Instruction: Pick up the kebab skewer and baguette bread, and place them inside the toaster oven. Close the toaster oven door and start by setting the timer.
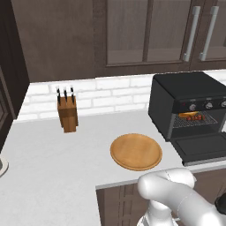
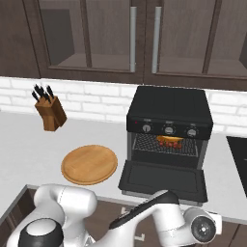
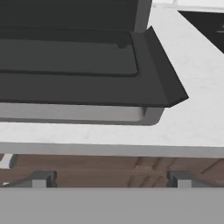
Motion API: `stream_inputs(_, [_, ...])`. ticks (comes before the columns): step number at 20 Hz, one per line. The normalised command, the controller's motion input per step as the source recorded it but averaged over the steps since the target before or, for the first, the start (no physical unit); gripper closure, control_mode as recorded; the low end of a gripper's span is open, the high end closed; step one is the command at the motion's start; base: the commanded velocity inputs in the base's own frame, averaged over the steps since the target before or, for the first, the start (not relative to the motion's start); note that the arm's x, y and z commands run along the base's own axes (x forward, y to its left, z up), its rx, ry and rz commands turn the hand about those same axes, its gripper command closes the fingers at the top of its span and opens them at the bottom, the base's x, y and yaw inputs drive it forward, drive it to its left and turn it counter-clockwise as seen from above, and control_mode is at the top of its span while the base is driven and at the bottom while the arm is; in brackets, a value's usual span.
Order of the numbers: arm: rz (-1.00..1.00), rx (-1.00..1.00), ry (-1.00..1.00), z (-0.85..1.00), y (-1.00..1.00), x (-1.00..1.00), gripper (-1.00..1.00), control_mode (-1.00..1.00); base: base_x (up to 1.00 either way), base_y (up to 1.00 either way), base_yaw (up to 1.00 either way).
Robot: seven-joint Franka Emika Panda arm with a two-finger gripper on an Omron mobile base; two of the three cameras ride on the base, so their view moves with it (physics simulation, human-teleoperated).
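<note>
The black toaster oven (image 1: 185, 95) (image 2: 169, 108) stands on the counter with its door (image 1: 203, 148) (image 2: 164, 179) dropped flat open. On the wire rack inside lie the golden-orange baguette bread (image 1: 189, 114) (image 2: 170, 139) and, just in front of it, the kebab skewer (image 1: 197, 118) (image 2: 172, 143) with its dark red chunks. In the hand view my gripper (image 3: 111, 180) is open and holds nothing. It sits in front of the counter's front edge, looking down at the door (image 3: 65, 57) and its light handle bar (image 3: 78, 114).
A round wooden board (image 1: 136, 151) (image 2: 89, 164) lies left of the oven. A knife block (image 1: 67, 112) (image 2: 49, 112) stands by the tiled wall. A dark cooktop (image 2: 239, 154) is at the far right. Brown cabinet fronts (image 3: 109, 166) run under the counter lip.
</note>
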Motion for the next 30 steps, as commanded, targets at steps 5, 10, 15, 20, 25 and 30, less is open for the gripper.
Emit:
stream_inputs(5, [0.0,0.01,0.0,0.0,0.08,0.1,-1.0,-1.0,0.0,0.0,0.0])
stream_inputs(10, [0.0,0.02,0.0,0.0,0.07,0.21,-1.0,-1.0,0.0,0.0,0.0])
stream_inputs(15, [0.0,0.02,0.0,0.0,0.04,0.14,-1.0,-1.0,0.0,0.0,0.0])
stream_inputs(20, [0.0,0.04,0.0,0.0,0.0,0.09,-1.0,-1.0,0.0,0.0,0.0])
stream_inputs(25, [0.0,0.03,-0.02,-0.18,0.0,0.0,-1.0,-1.0,0.0,0.0,0.0])
stream_inputs(30, [0.0,0.01,-0.06,-0.27,0.0,0.0,-1.0,-1.0,0.0,0.0,0.0])
